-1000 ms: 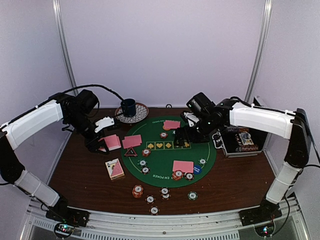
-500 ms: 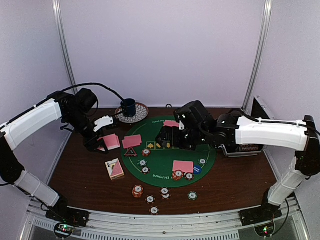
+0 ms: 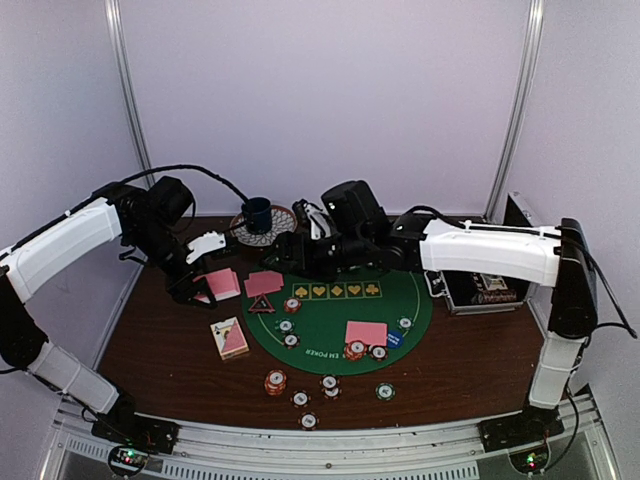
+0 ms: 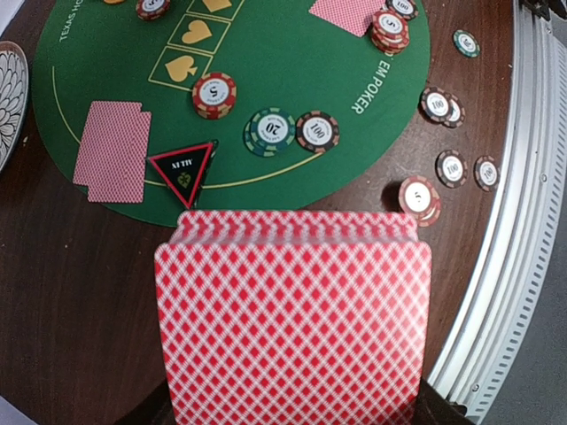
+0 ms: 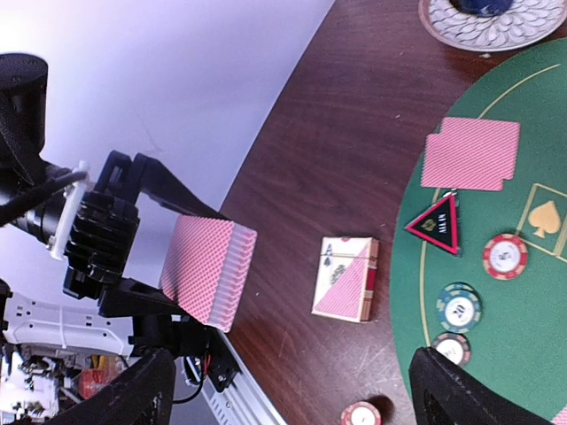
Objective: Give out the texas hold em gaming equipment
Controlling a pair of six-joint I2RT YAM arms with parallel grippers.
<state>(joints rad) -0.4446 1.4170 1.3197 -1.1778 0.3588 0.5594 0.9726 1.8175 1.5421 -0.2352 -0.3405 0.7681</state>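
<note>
Firmly, left end effector (image 3: 204,290) grips the card deck (image 3: 224,283) (pink backs showing).

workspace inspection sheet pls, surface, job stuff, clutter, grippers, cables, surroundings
surface: dark brown wooden table with round green felt poker mat
job's things: pink-backed card deck held in air; more pink cards face down on mat; red-rimmed black triangle at mat edge; small round edge-striped poker chips on and off mat; pink-and-cream card box on table
clutter: dark blue mug on patterned plate; open black case at right
grippers: left gripper fingers shut on deck; right gripper open, empty
cables: black cable looping over left arm
surroundings: pale walls, metal uprights, aluminium rail at near edge
</note>
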